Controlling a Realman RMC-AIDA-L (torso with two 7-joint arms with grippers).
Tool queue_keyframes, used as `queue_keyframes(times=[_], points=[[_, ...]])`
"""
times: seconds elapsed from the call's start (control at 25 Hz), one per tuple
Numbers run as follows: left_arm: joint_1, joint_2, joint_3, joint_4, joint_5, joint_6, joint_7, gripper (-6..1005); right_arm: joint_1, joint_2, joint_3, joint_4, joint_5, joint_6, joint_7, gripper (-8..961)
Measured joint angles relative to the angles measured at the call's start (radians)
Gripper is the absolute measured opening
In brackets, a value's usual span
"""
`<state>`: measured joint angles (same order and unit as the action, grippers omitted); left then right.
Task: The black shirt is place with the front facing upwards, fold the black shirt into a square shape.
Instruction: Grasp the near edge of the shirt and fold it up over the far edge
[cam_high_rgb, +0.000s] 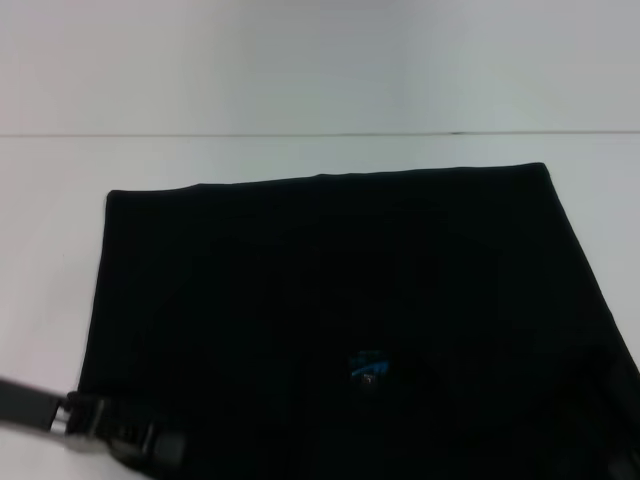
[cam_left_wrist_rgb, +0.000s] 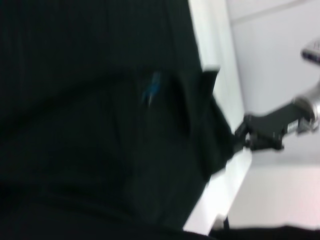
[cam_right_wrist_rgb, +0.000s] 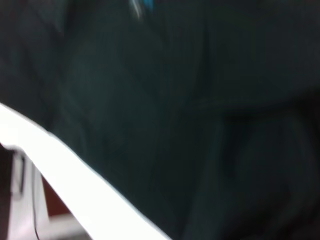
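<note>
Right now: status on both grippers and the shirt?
Left gripper at near-left shirt corner. Right gripper shut on near-right edge of the black cloth T-shirt, whose near edge is being lifted off the white table. Nothing in the way.

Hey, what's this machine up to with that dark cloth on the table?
A two-armed robot is folding a black shirt on a white table. The shirt lies as a broad dark panel, its small blue neck label showing near the robot. The left gripper is at the shirt's near left corner. The right gripper, seen from the left wrist camera, is at the shirt's edge by the table's edge, where the cloth is drawn to a point.
</note>
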<state>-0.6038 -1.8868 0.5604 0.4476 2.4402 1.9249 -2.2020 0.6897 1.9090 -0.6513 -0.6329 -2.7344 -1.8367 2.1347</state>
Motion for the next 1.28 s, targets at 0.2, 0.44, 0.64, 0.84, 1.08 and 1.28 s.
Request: queue_keyframes(times=[0.2, 0.44, 0.64, 0.84, 1.08, 1.28], points=[[-0.033, 0.014, -0.217, 0.007, -0.005, -0.063, -0.048, 18, 0.015, -0.041, 0.198, 0.006, 0.121, 0.054, 0.087, 71], [-0.046, 0.009, -0.405, 0.002, -0.060, -0.335, -0.093, 18, -0.011, -0.048, 0.358, 0.046, 0.337, 0.301, 0.195, 72], [-0.045, -0.036, -0.417, -0.008, -0.157, -0.536, -0.056, 17, -0.019, -0.015, 0.371, 0.155, 0.546, 0.524, 0.111, 70], [-0.084, -0.076, -0.418, -0.010, -0.176, -0.674, -0.017, 17, 0.007, 0.048, 0.361, 0.165, 0.641, 0.692, 0.010, 67], [-0.113, -0.105, -0.412, -0.011, -0.258, -0.788, 0.047, 18, 0.063, 0.072, 0.318, 0.170, 0.650, 0.803, -0.033, 65], [-0.144, -0.126, -0.378, -0.012, -0.271, -0.890, 0.064, 17, 0.091, 0.099, 0.286, 0.171, 0.651, 0.903, -0.046, 67]])
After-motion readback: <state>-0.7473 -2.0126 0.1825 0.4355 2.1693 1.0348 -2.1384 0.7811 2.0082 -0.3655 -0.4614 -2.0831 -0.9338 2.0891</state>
